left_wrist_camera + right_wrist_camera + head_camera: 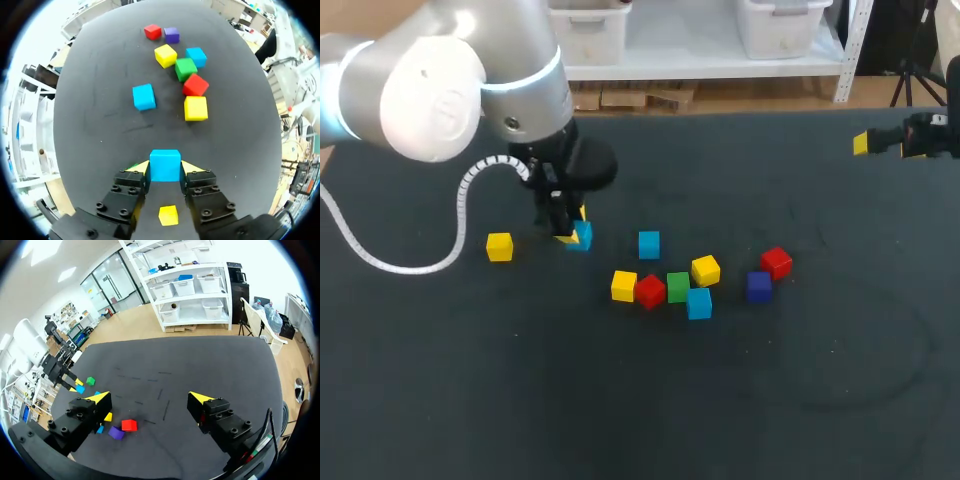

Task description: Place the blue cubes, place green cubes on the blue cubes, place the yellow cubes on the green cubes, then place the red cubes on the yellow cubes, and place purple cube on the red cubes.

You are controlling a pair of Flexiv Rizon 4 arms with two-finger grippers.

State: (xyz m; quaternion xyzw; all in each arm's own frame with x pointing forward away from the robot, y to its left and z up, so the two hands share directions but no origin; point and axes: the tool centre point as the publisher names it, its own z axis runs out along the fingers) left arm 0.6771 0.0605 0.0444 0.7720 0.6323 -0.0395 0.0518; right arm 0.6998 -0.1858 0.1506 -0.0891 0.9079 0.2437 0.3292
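Head view: the left claw [563, 228] sits low over the dark table [470, 380], clenched on a blue cube [582, 236] that seems to hang clear of the surface (hard to judge from above). A lone yellow cube [499, 246] lies near it. The right claw [888, 146] hangs at the far right edge.

Left wrist view: both yellow fingertips [141, 167] press the blue cube's sides. A green cube [185, 68] lies well ahead.

Right wrist view: the right claw is released, fingers wide, away from a red cube [129, 425] and a purple cube [116, 432].
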